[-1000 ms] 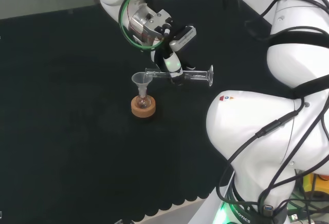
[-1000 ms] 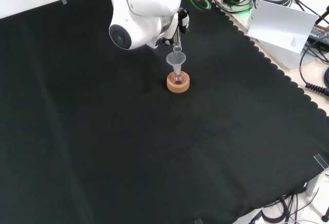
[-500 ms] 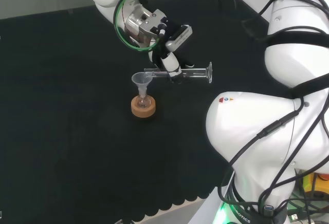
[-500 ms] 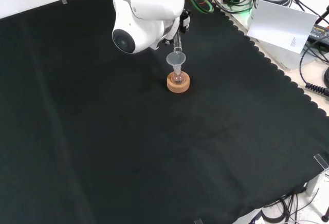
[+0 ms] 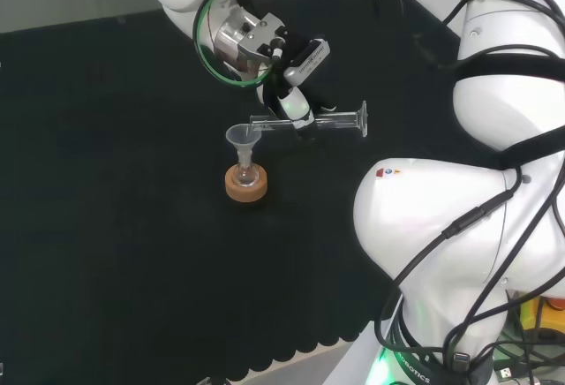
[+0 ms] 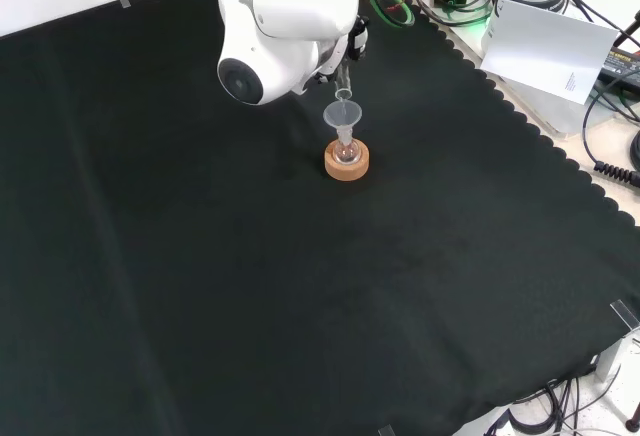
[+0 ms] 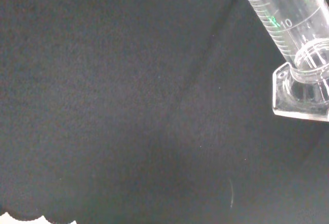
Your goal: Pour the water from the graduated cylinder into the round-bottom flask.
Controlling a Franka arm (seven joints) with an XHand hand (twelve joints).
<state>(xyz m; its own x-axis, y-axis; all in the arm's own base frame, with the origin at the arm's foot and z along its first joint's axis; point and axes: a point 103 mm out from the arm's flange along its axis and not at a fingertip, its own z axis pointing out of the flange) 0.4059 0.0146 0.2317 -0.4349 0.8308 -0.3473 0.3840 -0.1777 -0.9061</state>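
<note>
In the head view my hand is shut on a clear graduated cylinder, which lies about level above the cloth. The cylinder's mouth reaches over a clear funnel set in a small round-bottom flask on a cork ring; its foot points right. From the front, the cylinder's mouth sits just above the funnel, flask and cork ring. Close up in the wrist view, the cylinder's marked tube and flat foot show over black cloth.
Black cloth covers the bench, with a scalloped edge on the right in the front view. The arm's white links rise at the right of the head view. Cables and a white sheet lie off the cloth.
The hand has lifted slightly and turned, raising the cylinder's foot end; the mouth has stayed over the funnel. Flask and cork ring have not moved.
</note>
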